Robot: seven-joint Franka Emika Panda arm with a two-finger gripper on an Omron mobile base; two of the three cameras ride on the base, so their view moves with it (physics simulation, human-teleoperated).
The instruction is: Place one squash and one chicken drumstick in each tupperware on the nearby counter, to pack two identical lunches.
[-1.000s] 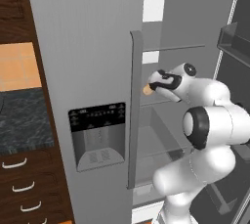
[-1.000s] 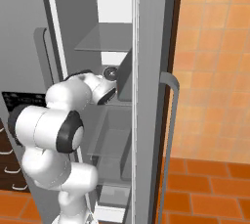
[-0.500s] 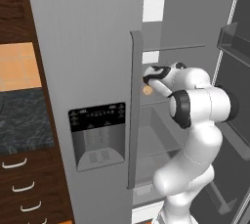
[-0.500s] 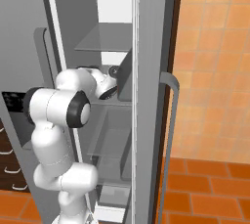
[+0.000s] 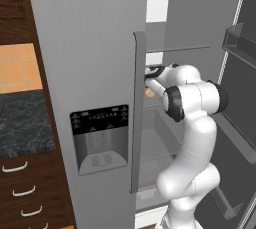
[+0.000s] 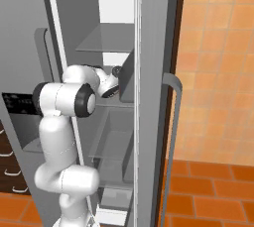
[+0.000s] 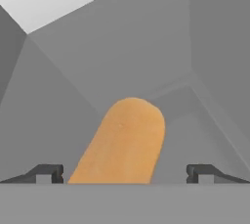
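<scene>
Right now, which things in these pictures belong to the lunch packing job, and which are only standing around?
For the job:
- orange food item, squash or drumstick I cannot tell, between the open tool tips
- counter

Only around:
- fridge door with dispenser panel
- fridge shelves
- wood drawers

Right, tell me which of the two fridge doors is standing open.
The open door is the one at the right of the left base view, swung out with its inner bin showing. The other door, carrying the dispenser panel, is shut.

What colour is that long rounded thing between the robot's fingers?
Orange-tan, plain with no pattern. The rounded food item shows best in the hand view.
</scene>
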